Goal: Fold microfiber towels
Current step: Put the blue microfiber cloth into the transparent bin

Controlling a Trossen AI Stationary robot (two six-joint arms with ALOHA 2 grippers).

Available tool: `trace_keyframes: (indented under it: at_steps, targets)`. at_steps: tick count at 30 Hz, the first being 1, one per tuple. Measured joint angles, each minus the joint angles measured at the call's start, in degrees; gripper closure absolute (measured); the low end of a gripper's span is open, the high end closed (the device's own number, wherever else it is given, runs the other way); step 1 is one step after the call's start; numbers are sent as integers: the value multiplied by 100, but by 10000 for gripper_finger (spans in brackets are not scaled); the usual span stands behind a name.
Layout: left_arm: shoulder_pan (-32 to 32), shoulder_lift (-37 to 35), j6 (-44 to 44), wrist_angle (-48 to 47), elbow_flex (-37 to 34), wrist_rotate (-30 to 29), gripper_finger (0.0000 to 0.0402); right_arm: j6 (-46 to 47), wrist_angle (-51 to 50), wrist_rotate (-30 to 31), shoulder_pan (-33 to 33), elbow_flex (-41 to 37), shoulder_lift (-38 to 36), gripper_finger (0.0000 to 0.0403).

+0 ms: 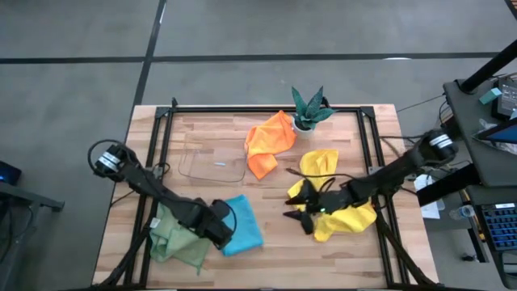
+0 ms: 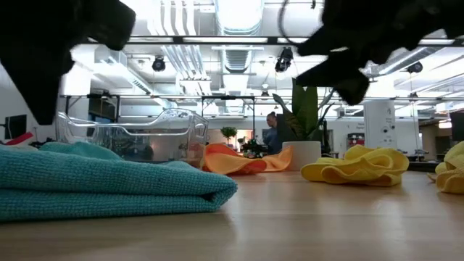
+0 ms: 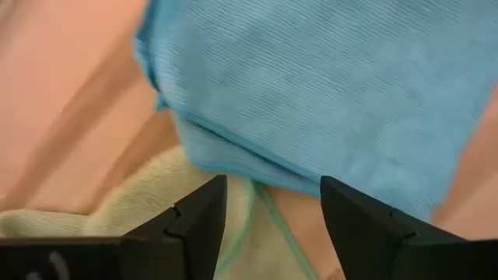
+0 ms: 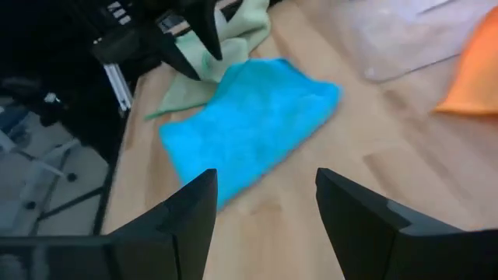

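The bright blue towel [image 1: 242, 225] lay folded into a neat oblong on the wooden surface [image 1: 275, 259], its doubled edge thick and even in the low view. Its near corner overlapped the pale green towel [image 1: 174, 240], which sat crumpled just beside it. The left claw [image 1: 224, 227] hovered at the blue towel's edge, jaws spread and gripping nothing. This looked like the moment of letting go after a fold. The next move probably called for lifting clear and taking the green towel by a corner.

Well apart from the blue towel, the right claw [image 1: 300, 212] hung released over a rumpled yellow towel [image 1: 347, 220]. A second yellow towel [image 1: 320, 162] and the orange towel [image 1: 270, 142] lay bunched beyond it.
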Motion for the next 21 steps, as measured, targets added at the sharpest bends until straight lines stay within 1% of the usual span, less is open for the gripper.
trace_keyframes:
  at_steps: [4, 6, 8, 11, 13, 15, 18, 21]
  targets:
    - [-259, 7, 0, 477, -16, -37, 210, -24, -211, -447, -72, 663, 659, 195]
    - [-359, 9, 2, 753, -22, -66, 210, 3, -557, -479, -101, 960, 896, 195]
    - [-459, 9, -10, 1087, -42, -281, 210, 32, -886, -477, -138, 1269, 1126, 195]
    - [-595, 9, -348, 1603, -151, -493, 210, 52, -1466, -468, -183, 1681, 1379, 195]
    - [-670, 9, -714, 1895, -266, -553, 210, 50, -1791, -461, -185, 1904, 1503, 195]
    - [-730, 44, -1379, 1990, -383, -880, 210, 23, -1988, -461, -185, 2098, 1605, 195]
    - [-736, 94, -2610, 1989, -566, -1064, 210, -145, -2056, -461, -185, 2268, 1718, 195]
    - [-752, 130, -3349, 2142, -764, -1145, 210, -392, -2043, -441, -185, 2395, 1858, 195]
